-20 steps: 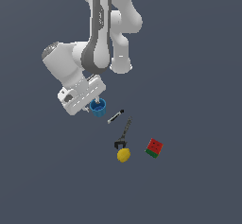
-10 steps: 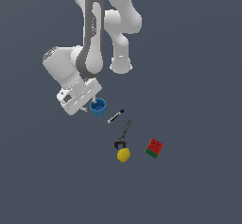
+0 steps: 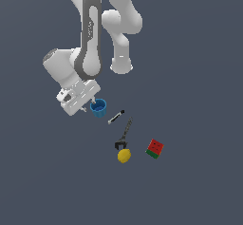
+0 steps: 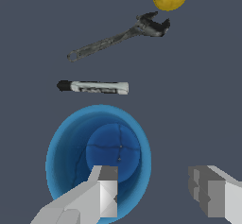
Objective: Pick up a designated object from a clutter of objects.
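Dark grey-blue ground fills both views, and everything is set on it. By far the largest thing seen is the white arm (image 3: 90,48), bent down toward the exterior view's left. Its gripper (image 4: 153,194) is held over the blue cup (image 4: 99,161); the jaws are spread apart, with one finger (image 4: 101,194) seen over the cup's open mouth and the other outside its rim. The cup stands upright at the near end of the clutter. Beyond it a dark wrench (image 4: 118,36) is laid, then a lemon (image 3: 124,155) near the wrench's head, a watermelon-patterned block (image 3: 154,148), and a thin black-and-white marker (image 4: 92,87) just beside the cup.
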`<control>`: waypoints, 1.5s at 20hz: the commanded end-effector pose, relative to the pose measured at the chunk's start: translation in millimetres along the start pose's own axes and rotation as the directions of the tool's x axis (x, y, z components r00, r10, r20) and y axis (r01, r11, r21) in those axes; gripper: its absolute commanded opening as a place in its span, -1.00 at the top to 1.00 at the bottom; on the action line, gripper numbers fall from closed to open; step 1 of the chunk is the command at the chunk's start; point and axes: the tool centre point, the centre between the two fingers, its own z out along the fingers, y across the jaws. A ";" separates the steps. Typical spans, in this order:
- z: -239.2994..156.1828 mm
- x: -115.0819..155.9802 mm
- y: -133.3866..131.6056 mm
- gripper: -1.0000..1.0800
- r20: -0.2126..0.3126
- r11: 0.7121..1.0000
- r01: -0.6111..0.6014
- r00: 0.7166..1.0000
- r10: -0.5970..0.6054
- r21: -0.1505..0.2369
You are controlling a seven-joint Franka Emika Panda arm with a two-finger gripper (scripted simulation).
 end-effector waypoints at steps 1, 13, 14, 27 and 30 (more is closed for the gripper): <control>0.6 -1.4 -0.1 -0.23 -0.001 1.000 0.005 1.000 -0.005 -0.001; 26.3 -2.2 -0.8 -0.23 0.000 1.000 0.004 1.000 -0.004 -0.001; 28.4 -2.1 -0.8 -0.23 0.000 1.000 0.004 1.000 -0.004 -0.001; 30.7 -1.6 -0.1 1.00 -0.001 1.000 0.005 1.000 -0.005 -0.001; 30.3 -1.2 0.0 1.00 -0.001 1.000 0.005 1.000 -0.005 -0.001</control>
